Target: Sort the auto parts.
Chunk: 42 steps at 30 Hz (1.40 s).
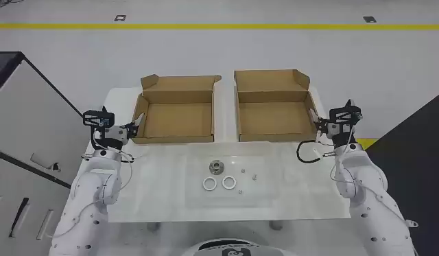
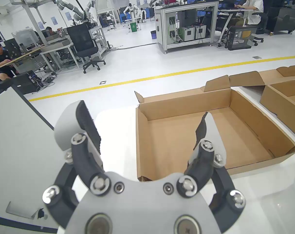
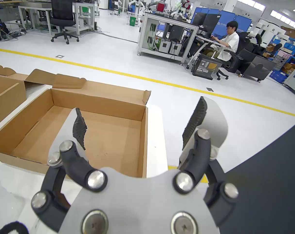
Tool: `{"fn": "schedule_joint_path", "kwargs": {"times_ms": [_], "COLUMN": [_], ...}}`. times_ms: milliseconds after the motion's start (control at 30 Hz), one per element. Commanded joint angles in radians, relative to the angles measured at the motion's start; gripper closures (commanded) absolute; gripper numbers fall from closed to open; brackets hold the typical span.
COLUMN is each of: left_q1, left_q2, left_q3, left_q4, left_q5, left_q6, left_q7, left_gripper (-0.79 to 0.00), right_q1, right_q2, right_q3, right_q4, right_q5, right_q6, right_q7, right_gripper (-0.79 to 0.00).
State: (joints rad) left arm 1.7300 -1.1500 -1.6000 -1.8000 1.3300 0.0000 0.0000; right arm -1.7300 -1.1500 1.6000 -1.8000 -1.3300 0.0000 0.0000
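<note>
Nearest the lens in your left wrist view is the left tool [image 2: 143,113], its two dark-padded fingers spread wide with nothing between them. The right tool [image 3: 139,104] looks the same in its own view: fingers parted and holding nothing. Take the metal hub [image 1: 217,166] in the middle of the white table [image 1: 164,194] as your reference. Just on the robot's side of the hub lie two white rings, one [image 1: 208,183] slightly to its left and the other [image 1: 228,182] slightly to its right, close together but apart. A few tiny parts sit to the right of the hub, too small for you to identify: one [image 1: 254,176] near it and another [image 1: 240,191] closer to the robot. Beyond the hub, on the far side of the table, two open cardboard boxes stand side by side with their flaps folded back. The left box [image 1: 177,121] is beyond and to the hub's left, the right box [image 1: 273,117] beyond and to its right. From above, your left tool [image 1: 137,125] sits well left of the hub by the left box's outer wall. The right tool [image 1: 317,121] sits well right of the hub by the right box's outer wall.
</note>
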Motion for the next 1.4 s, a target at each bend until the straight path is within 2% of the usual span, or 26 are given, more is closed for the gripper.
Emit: {"fn": "schedule_joint_path", "kwargs": {"times_ms": [0, 300, 500, 633, 800, 1000, 1200, 1367], "left_q1": [0.000, 0.000, 0.000, 0.000, 0.000, 0.000, 0.000, 0.000], "left_q2": [0.000, 0.000, 0.000, 0.000, 0.000, 0.000, 0.000, 0.000], "left_q3": [0.000, 0.000, 0.000, 0.000, 0.000, 0.000, 0.000, 0.000], "left_q4": [0.000, 0.000, 0.000, 0.000, 0.000, 0.000, 0.000, 0.000], "left_q5": [0.000, 0.000, 0.000, 0.000, 0.000, 0.000, 0.000, 0.000], "left_q6": [0.000, 0.000, 0.000, 0.000, 0.000, 0.000, 0.000, 0.000], "left_q7": [0.000, 0.000, 0.000, 0.000, 0.000, 0.000, 0.000, 0.000], "left_gripper": [-0.784, -0.785, -0.785, -0.785, -0.785, -0.785, -0.785, -0.785], "right_q1": [0.000, 0.000, -0.046, -0.061, -0.023, 0.078, 0.205, 0.305], "right_q2": [0.000, 0.001, 0.018, 0.033, 0.053, 0.078, 0.102, 0.141], "right_q3": [0.000, 0.008, 0.099, 0.163, 0.212, 0.182, 0.068, -0.083], "right_q4": [0.000, -0.019, -0.171, -0.269, -0.350, -0.365, -0.346, -0.336], "right_q5": [0.000, -0.005, -0.030, 0.023, 0.125, 0.292, 0.480, 0.569], "right_q6": [0.000, -0.023, -0.209, -0.410, -0.652, -0.823, -0.864, -0.770], "right_q7": [0.000, -0.009, 0.057, 0.188, 0.395, 0.659, 0.935, 1.050], "right_gripper": [-0.784, -0.785, -0.785, -0.785, -0.785, -0.785, -0.785, -0.785]}}
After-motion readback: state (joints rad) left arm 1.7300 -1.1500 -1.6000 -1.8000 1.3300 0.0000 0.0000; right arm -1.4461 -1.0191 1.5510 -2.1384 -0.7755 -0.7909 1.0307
